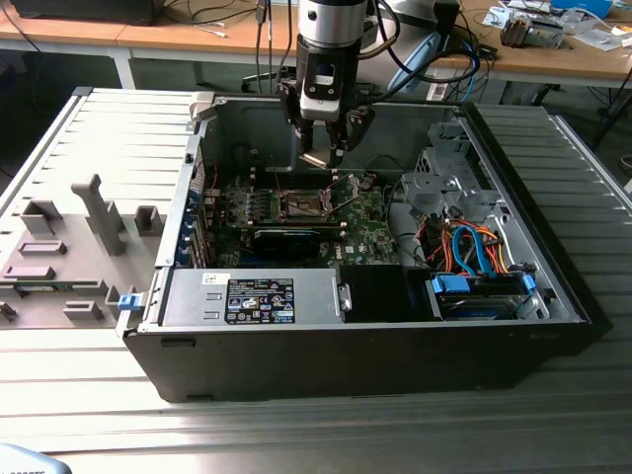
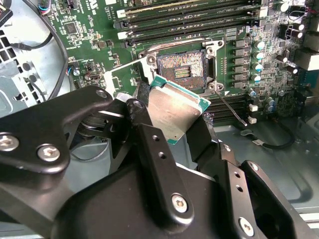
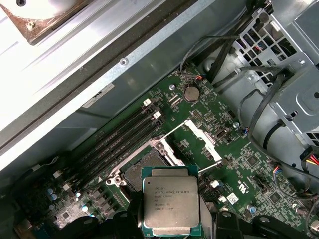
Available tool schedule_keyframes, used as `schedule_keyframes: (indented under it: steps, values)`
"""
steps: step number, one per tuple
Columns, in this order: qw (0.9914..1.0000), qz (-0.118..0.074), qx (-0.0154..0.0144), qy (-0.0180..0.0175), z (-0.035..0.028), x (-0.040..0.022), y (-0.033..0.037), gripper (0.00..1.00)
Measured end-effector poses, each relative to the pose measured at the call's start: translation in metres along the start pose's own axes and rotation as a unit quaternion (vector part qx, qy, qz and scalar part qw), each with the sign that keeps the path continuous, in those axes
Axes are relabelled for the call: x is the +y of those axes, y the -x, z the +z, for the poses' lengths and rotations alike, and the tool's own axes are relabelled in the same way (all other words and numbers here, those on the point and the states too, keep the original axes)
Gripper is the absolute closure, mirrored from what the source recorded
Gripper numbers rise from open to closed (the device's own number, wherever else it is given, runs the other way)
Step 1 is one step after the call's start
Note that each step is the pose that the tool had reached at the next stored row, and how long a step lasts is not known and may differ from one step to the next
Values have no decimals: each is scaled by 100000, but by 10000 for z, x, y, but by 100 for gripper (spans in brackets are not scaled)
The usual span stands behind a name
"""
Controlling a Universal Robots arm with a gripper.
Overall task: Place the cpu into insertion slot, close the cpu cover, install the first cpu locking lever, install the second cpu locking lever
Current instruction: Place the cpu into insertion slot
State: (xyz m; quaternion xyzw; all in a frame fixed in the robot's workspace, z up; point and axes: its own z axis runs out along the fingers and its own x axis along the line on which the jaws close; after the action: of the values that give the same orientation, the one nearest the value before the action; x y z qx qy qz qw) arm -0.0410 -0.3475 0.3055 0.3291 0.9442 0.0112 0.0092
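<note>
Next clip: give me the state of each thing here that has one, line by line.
gripper, shut on the cpu
cpu, held above the board, not seated
insertion slot, empty, uncovered
cpu cover, swung up, open
computer case, side open

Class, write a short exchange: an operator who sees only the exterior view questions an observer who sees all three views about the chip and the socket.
Operator: Is the socket empty?
Observer: Yes. In the second wrist view the socket shows bare contacts, nothing seated.
Operator: How is the chip held?
Observer: In the first wrist view the hand grips the chip by two opposite edges, metal top showing.
</note>
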Motion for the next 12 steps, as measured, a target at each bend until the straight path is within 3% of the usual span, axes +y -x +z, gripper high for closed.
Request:
schedule_keyframes:
  steps: [12]
  values:
    - [99996, 880, -23, -10, 2, 0, 0, 45]
